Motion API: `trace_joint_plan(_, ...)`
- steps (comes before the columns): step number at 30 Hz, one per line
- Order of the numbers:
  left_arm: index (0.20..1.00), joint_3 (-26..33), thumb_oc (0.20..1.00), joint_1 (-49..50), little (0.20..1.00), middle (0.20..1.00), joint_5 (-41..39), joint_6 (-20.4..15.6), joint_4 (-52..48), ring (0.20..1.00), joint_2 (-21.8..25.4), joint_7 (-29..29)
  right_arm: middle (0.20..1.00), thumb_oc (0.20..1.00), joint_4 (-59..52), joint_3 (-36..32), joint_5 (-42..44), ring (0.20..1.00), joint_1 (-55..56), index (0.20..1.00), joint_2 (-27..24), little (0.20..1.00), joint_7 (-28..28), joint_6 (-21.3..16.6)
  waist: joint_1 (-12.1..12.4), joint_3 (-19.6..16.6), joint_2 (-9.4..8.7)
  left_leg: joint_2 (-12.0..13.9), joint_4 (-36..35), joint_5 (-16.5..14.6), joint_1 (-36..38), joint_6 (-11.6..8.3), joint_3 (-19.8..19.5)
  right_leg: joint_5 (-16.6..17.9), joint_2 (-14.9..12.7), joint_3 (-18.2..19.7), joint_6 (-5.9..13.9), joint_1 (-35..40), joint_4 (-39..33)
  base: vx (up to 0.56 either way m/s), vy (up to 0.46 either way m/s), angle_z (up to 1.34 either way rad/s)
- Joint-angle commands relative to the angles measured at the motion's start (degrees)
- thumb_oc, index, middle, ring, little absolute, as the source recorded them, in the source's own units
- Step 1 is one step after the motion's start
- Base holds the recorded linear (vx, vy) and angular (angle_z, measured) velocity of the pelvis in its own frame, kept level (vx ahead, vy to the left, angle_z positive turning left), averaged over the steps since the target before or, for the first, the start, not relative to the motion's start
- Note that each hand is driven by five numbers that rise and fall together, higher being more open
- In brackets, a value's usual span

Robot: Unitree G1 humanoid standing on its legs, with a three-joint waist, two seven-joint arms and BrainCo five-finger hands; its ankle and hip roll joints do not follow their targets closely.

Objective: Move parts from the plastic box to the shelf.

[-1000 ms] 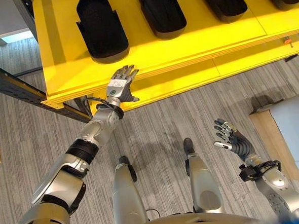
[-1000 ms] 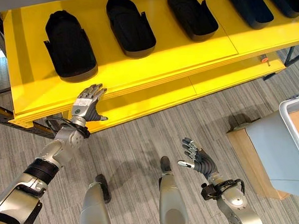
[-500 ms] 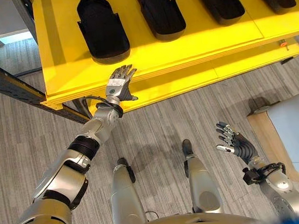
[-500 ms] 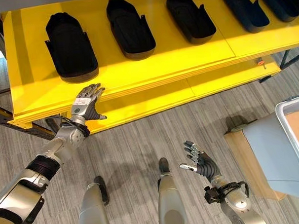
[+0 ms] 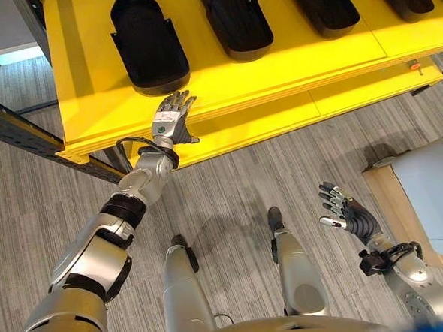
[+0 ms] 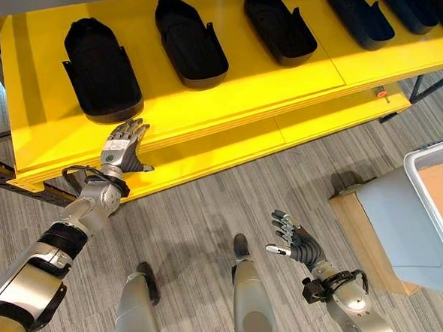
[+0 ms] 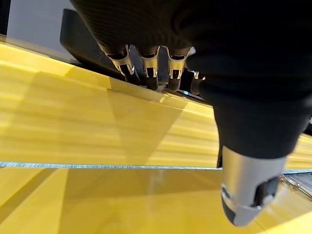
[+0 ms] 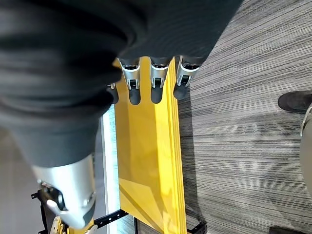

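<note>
The left robot hand is held up at the front edge of the yellow shelf, fingers straight and released, nothing in its grasp. Just beyond its fingertips, the nearest black part is seen lying on the shelf's upper board, close to the hand but apart from it. In the left wrist view, the dark fingertips are seen against that part's dark edge, and contact cannot be made out there.

More black parts are lined up along the shelf toward the robot's right, the farthest being cut off by the frame.

The right robot hand is held low over the grey carpeted floor, well apart from the shelf, fingers spread and relaxed, nothing carried. At the robot's right, the plastic box is seen resting on a wooden stand; it is cut off by the frame edge, and what lies inside cannot be made out.
</note>
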Motion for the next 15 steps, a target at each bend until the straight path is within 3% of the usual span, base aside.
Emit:
trace_joint_plan(1, 1.000, 0.58, 1.000, -2.44, 1.000, 1.000, -2.92, 1.56, 5.92, 1.000, 0.60, 0.16, 1.000, 1.000, -3.74, -1.94, 1.76, 1.000, 0.46, 1.000, -5.11, 1.000, 0.61, -3.38, 0.19, -0.07, 0.75, -1.17, -8.38, 8.32, -0.46, 0.40, -1.02, -5.85, 0.53, -1.55, -3.20, -1.59, 9.92, 0.00, 0.000, 0.00)
trace_joint_plan(15, 1.000, -1.63, 1.000, -8.01, 1.000, 1.000, -5.23, 1.79, 12.42, 1.000, 1.48, 0.02, 1.000, 1.000, -3.96, -1.51, 2.26, 1.000, 0.23, 1.000, -6.34, 1.000, 1.22, -3.24, -0.29, -0.19, 0.11, -0.99, -8.17, 8.30, -0.84, 0.39, -0.80, -5.55, 0.50, -1.31, -2.87, -2.20, 10.13, 0.00, 0.002, 0.00)
